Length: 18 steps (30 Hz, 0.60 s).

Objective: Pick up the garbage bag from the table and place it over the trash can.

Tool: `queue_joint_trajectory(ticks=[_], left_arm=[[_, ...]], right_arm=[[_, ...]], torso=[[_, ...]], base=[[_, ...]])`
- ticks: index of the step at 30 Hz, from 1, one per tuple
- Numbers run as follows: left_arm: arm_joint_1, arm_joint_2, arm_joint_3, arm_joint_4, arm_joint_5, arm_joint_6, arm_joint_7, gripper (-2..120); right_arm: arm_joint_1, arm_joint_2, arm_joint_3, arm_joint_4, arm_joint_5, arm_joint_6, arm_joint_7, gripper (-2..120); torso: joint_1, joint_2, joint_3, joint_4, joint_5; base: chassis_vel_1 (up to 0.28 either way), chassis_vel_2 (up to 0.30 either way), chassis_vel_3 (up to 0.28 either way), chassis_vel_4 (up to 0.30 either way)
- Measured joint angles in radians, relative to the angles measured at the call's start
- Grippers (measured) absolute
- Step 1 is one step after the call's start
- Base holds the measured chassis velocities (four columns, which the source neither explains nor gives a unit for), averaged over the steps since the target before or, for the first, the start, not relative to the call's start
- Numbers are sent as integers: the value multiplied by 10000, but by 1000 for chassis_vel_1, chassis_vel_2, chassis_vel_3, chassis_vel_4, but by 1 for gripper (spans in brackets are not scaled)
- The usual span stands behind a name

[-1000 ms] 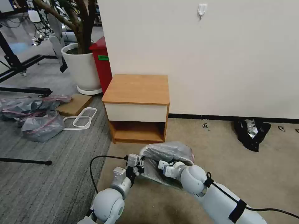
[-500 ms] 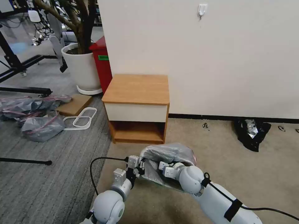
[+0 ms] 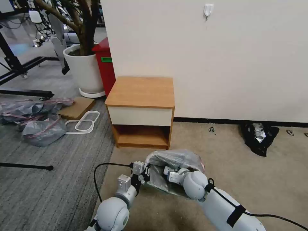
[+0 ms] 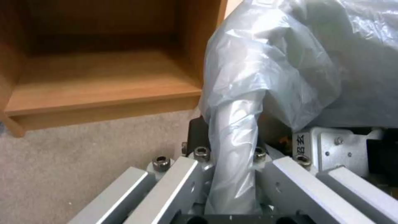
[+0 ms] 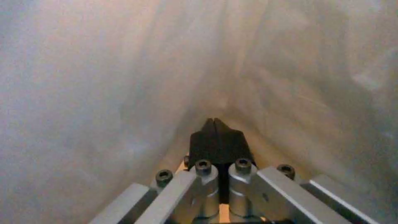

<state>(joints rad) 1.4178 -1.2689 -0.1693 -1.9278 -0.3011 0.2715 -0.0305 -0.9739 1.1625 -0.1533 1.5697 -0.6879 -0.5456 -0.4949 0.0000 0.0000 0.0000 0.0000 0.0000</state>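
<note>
Head view: left gripper (image 3: 145, 169) pinches the garbage bag (image 3: 175, 158) edge; right gripper (image 5: 213, 124), pressed together, sits inside it, near the table (image 3: 141, 91).

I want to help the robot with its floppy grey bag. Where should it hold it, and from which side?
Probably at the open edge. The garbage bag is thin and limp, so only a gathered fold pinches firmly. The left gripper holds such a fold from the bag's left side, pointing mostly sideways. The right gripper sits inside, fingers together, spreading it from the right.
</note>
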Motion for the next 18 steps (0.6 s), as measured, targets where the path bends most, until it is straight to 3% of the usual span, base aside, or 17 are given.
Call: queue_joint_trajectory(ticks=[10, 18], left_arm=[[-146, -53, -77, 164, -17, -25, -42, 1], [-488, -107, -111, 488, -303, -39, -313, 1]], right_arm=[[-81, -126, 19, 363, 73, 100, 24, 0], [-301, -568, 1, 1370, 482, 108, 49, 0]], torso=[[0, 0, 0, 0, 0], [0, -1, 0, 0, 0]], base=[[0, 0, 0, 0], [0, 0, 0, 0]])
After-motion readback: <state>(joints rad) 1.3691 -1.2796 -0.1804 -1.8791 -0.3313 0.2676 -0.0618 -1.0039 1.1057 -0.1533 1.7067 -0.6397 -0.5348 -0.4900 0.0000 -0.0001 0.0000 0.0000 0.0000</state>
